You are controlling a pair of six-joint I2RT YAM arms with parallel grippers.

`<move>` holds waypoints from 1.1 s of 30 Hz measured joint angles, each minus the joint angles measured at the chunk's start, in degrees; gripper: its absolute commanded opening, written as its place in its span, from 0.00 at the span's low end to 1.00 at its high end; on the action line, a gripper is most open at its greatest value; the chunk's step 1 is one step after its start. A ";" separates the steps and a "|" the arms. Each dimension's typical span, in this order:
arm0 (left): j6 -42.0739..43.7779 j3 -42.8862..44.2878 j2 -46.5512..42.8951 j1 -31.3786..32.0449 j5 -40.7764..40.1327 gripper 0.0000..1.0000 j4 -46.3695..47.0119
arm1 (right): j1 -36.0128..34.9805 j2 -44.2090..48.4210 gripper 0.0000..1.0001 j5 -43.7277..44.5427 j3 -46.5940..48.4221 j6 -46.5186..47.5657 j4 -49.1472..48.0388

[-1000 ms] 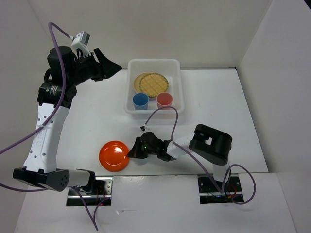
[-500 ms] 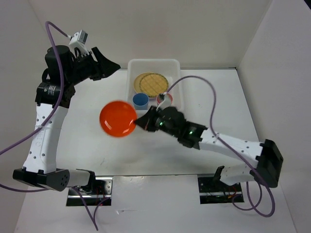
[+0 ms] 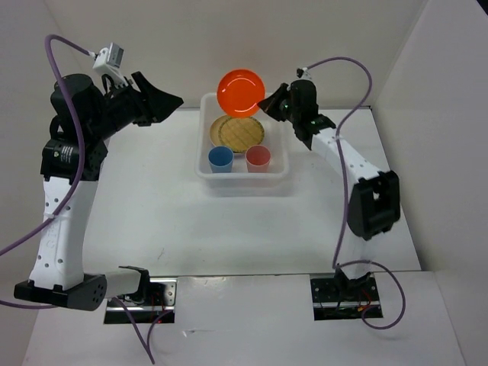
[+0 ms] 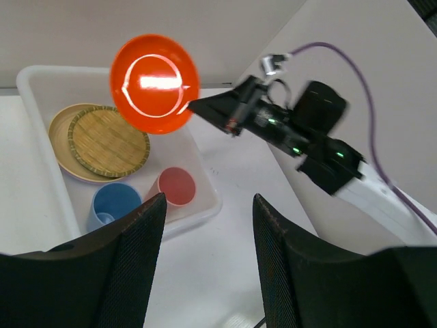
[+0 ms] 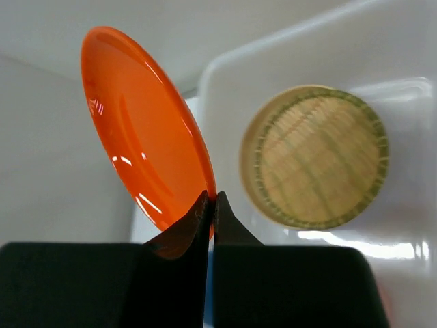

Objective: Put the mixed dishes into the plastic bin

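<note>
- The right gripper (image 5: pixel 210 205) has the orange plate (image 3: pixel 242 93) pinched by its rim, fingers closed thin on the edge with nothing else between them.
- The plate hangs in the air above the far end of the plastic bin (image 3: pixel 204 149). It is tipped steeply on edge, glossy face turned toward the left wrist camera.
- Down in the bin, the woven tan disc (image 3: pixel 239 131) lies on a pale yellow plate (image 4: pixel 58 130). The blue cup (image 3: pixel 220 158) and the pink-red cup (image 3: pixel 258 158) stand upright, side by side at the near end.
- The left gripper (image 3: pixel 171 101) is raised off to the left of the bin, fingers partly open and holding nothing, well apart from the action.
- Every other dish in view is already inside the bin, so this reads as the final drop.
- To do it well, roll the wrist so the plate comes level, centre it over the woven disc and bring it low. Part the fingers only when it is just above the stack.
- A rim pinch is a thin hold on a glossy plate, so it may swing or slip. A slow, steady descent suits it best.
- Let go on a tilt and it could slide off the disc into the cups, or clip the far rim and land outside the bin.
</note>
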State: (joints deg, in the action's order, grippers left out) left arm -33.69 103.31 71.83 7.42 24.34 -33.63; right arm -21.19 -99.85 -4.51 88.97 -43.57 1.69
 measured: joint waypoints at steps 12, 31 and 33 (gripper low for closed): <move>0.04 -0.26 -0.96 -0.50 0.07 0.61 -0.70 | 2.80 -24.24 0.04 -5.25 11.28 5.01 14.27; 0.24 -2.34 -0.96 -0.52 0.66 0.61 -0.68 | 1.90 -21.64 1.00 -1.66 22.05 12.46 22.64; 0.24 -2.34 -0.96 -0.52 0.68 0.61 -0.68 | 1.70 -17.59 1.00 -1.40 22.12 13.16 24.20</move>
State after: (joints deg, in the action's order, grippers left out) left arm -33.45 100.97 70.87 6.90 25.02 -34.30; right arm -19.49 -117.45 -5.91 111.09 -30.41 25.89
